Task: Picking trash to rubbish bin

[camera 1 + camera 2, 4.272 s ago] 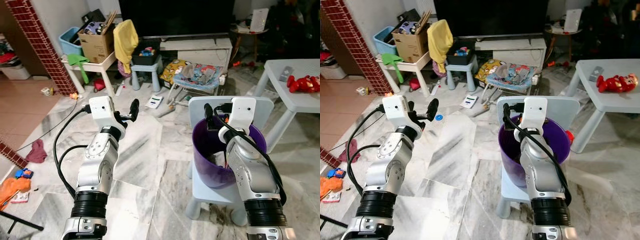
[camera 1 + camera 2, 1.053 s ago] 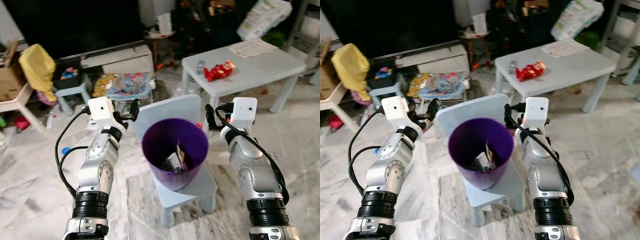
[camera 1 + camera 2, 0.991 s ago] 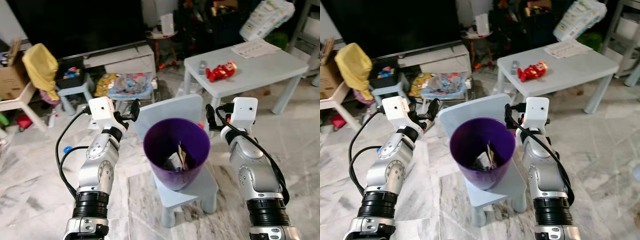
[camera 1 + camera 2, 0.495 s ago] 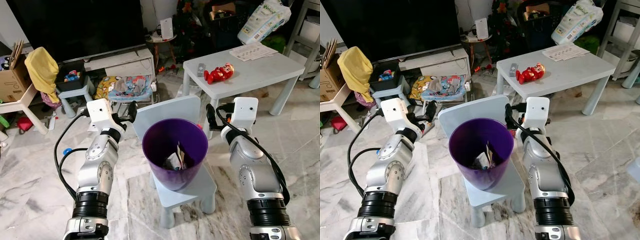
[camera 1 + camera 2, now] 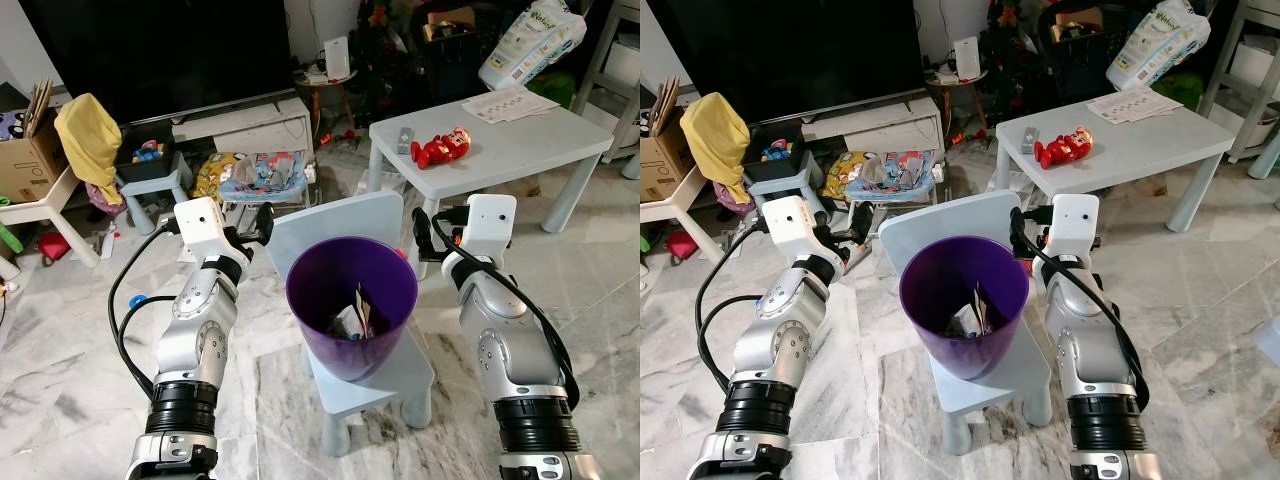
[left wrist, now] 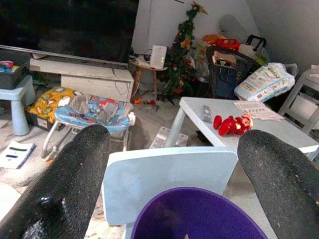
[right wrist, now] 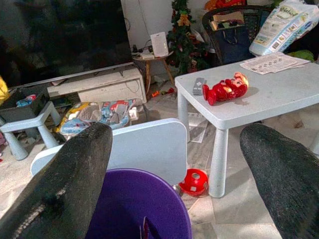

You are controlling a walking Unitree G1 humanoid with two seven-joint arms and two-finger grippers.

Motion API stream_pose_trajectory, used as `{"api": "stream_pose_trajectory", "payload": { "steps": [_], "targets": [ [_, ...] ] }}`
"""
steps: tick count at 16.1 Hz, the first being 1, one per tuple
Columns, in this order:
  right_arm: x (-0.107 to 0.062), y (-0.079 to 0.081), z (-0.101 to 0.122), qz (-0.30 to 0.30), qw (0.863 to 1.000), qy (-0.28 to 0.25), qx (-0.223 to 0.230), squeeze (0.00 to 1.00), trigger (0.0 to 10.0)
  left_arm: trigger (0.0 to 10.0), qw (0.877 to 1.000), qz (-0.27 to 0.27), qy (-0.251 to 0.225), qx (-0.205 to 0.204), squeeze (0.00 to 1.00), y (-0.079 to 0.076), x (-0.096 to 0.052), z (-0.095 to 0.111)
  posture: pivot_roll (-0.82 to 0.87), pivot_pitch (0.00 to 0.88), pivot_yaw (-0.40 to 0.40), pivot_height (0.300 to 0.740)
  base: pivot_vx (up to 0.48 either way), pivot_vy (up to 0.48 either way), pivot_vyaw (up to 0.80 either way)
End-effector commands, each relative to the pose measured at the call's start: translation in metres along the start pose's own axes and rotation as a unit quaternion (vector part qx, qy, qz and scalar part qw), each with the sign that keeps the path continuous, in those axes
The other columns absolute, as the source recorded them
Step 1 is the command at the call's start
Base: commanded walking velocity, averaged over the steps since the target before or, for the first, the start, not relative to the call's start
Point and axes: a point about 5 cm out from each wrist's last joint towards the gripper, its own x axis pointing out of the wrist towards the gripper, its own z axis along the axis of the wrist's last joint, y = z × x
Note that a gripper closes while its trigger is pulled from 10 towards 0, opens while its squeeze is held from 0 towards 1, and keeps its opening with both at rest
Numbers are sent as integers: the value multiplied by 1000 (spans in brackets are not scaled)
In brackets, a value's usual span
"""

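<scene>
The purple rubbish bin (image 5: 351, 300) stands upright on the seat of a small pale blue chair (image 5: 385, 375), directly ahead of the robot and between its two arms; the chair's backrest rises behind the bin. Pieces of trash (image 5: 352, 318), including crumpled paper and a thin stick-like item, lie at the bottom of the bin. The left gripper (image 6: 174, 149) is raised beside the bin on the robot's left, fingers spread wide apart with nothing between them; the left wrist view looks past them onto the chair back and bin rim. The right gripper (image 7: 182, 144) is raised beside the bin on the robot's right, fingers likewise spread and empty. Behind and to the right of the chair stands a pale blue table (image 5: 500, 135) carrying a red toy figure (image 5: 442, 148), a small grey remote and printed paper sheets. A red ball (image 7: 194, 181) lies on the marble floor (image 5: 60, 340) near the table leg. Farther back are a dark television (image 5: 160, 50), a baby bouncer (image 5: 262, 175) and a yellow cloth (image 5: 85, 125) draped over a stool.
</scene>
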Motion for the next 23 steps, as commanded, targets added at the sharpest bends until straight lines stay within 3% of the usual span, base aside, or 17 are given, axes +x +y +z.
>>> {"api": "stream_pose_trajectory", "payload": {
  "steps": [1,6,17,23],
  "targets": [
    [1,4,9,6,1000,-18,1,0,10000,10000,1000,4,-2,0,0,2,2,3,-36,0,82,740,0,0,0],
    [1,4,9,5,1000,-13,4,0,10000,10000,1000,-25,-10,-1,0,-2,0,4,-36,0,85,740,0,0,-480],
    [2,3,9,3,1000,-14,3,0,10000,10000,1000,-27,-8,0,0,-2,0,4,-38,0,87,740,318,0,-789],
    [2,2,11,1,1000,-19,1,0,10000,10000,1000,-3,-1,-4,0,2,2,3,-39,0,87,740,0,0,0]
  ]
}}
